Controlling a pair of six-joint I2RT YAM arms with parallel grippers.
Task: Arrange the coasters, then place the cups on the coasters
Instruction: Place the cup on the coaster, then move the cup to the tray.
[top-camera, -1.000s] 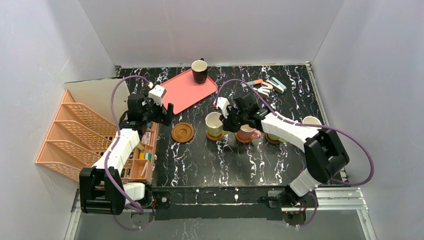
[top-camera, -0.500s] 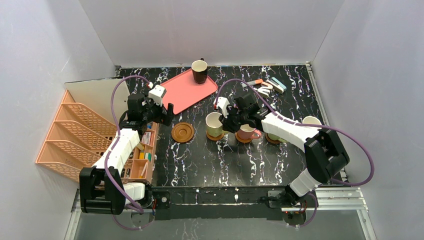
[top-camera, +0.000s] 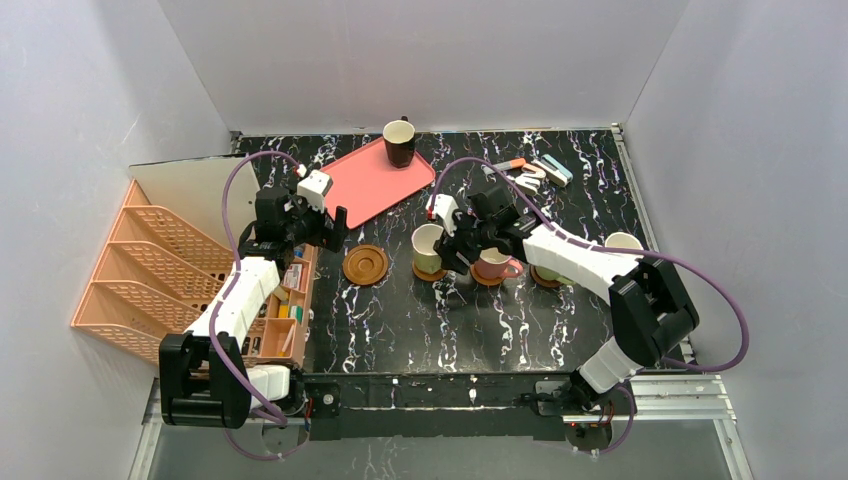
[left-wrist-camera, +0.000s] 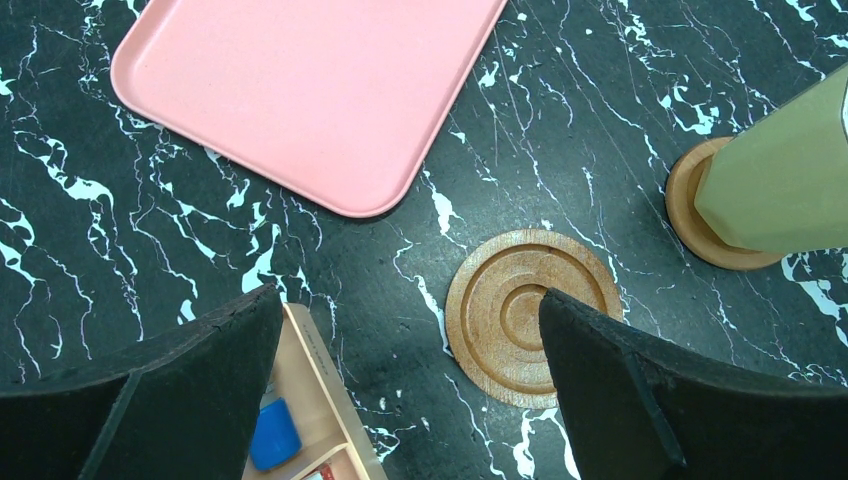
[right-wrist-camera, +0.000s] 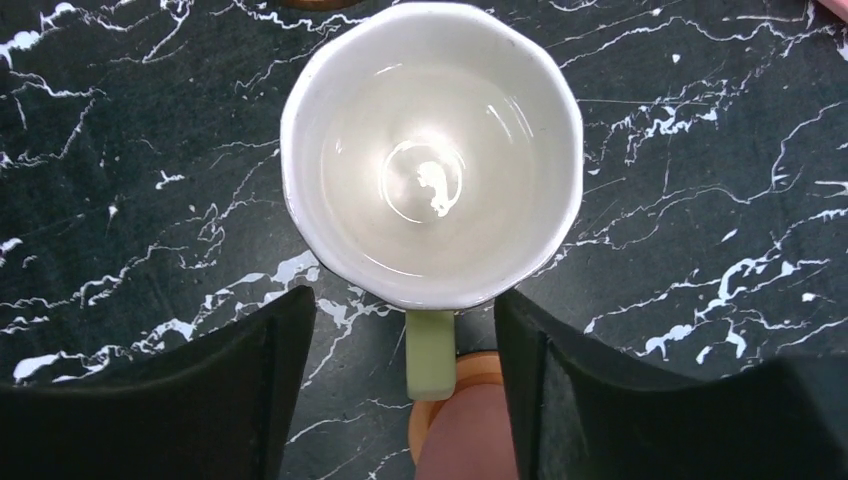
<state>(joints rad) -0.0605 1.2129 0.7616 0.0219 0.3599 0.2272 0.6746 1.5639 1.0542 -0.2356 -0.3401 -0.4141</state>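
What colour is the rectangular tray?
The flat rectangular tray is pink; left wrist view shows it best.

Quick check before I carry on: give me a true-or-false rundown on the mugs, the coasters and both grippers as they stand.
1. The yellow-green mug stands on a coaster. True.
2. The right gripper is clamped on that mug's handle. False: its jaws are open, with the handle in the gap between them.
3. The left gripper is open. True.
4. The ringed coaster below the left gripper has a cup on it. False: it is bare.
5. The dark brown mug is in the row with the other mugs. False: it is apart, at the far corner of the pink tray.
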